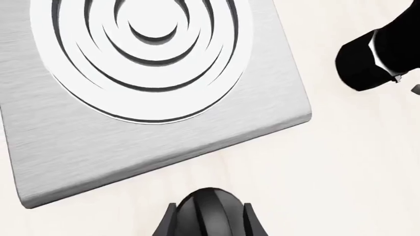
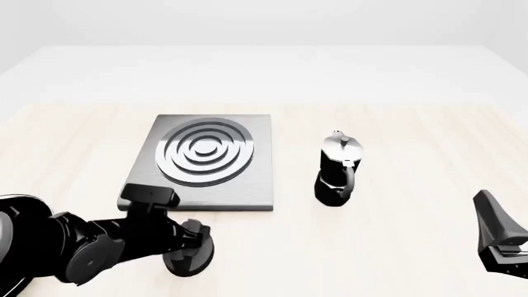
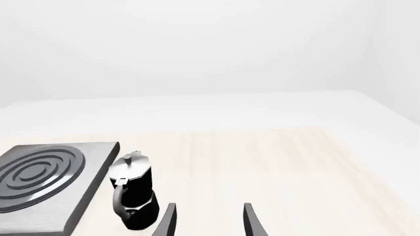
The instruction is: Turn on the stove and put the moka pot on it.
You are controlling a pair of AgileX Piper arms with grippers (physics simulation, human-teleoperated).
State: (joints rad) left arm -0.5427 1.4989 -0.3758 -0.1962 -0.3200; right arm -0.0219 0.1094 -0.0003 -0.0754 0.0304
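The stove (image 2: 210, 164) is a flat grey plate with concentric rings, left of centre on the table; it fills the left wrist view (image 1: 131, 132) and shows in the right wrist view (image 3: 46, 182). The moka pot (image 2: 338, 170) stands upright on the table right of the stove, apart from it, handle toward me; it also shows in both wrist views (image 1: 371, 59) (image 3: 131, 196). My left gripper (image 2: 191, 247) is in front of the stove, its fingers (image 1: 253, 223) closed on either side of the black oval knob (image 1: 208, 211). My right gripper (image 3: 208, 223) is open and empty, near the table's front right (image 2: 499, 244).
The black oval knob (image 2: 188, 258) sits on the table just in front of the stove's front edge. The left arm (image 2: 74, 247) lies along the front left. Light wooden tabletop (image 2: 412, 136) stretches right of and behind the pot.
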